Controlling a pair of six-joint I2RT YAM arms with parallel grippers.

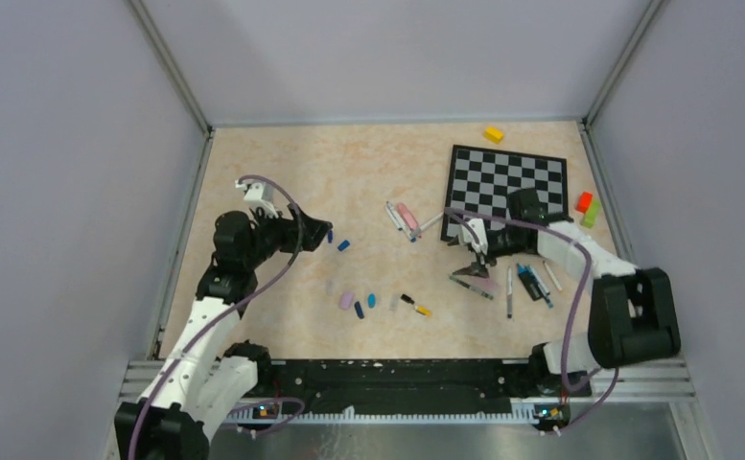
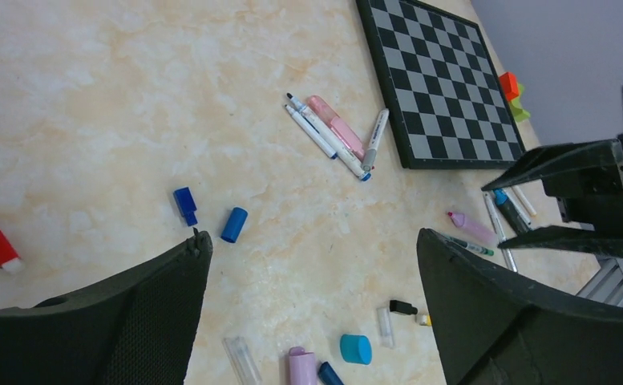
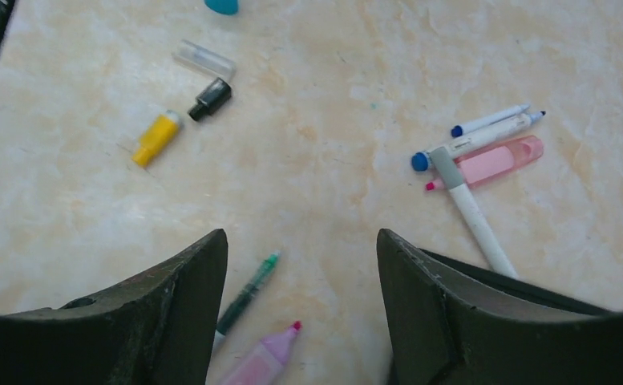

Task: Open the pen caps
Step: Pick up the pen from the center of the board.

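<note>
Looking down from the top camera, you see a marbled beige worktop (image 1: 282, 172) carrying one flat black-and-white checkerboard (image 1: 509, 182), one yellow block (image 1: 494, 134), and thin pens with stubby plastic pen caps (image 1: 359, 302) scattered mid-worktop; your left gripper (image 1: 322, 231) hangs at the scatter's left edge, your right gripper (image 1: 474, 261) over pens close to the board's near edge. From the left wrist you can count a squarish navy cap (image 2: 184, 205) and a round blue cap (image 2: 233, 224) lying just apart, then, lower, a lilac cap (image 2: 301, 366), a cyan cap (image 2: 356, 349), two clear caps (image 2: 241, 361) and a black cap (image 2: 402, 306); the matte dark fingers (image 2: 131, 321) stand wide apart, grasping nothing. From the right wrist, one clear cap, the black cap and a yellow-orange cap (image 3: 156, 138) lie ahead in a loose row, three thin white pens (image 3: 472, 212) and one translucent pink highlighter (image 3: 496, 160) to the right, one green pen (image 3: 248, 292) and one lilac highlighter (image 3: 260, 361) low in the gap; that gripper is spread too, empty.
</note>
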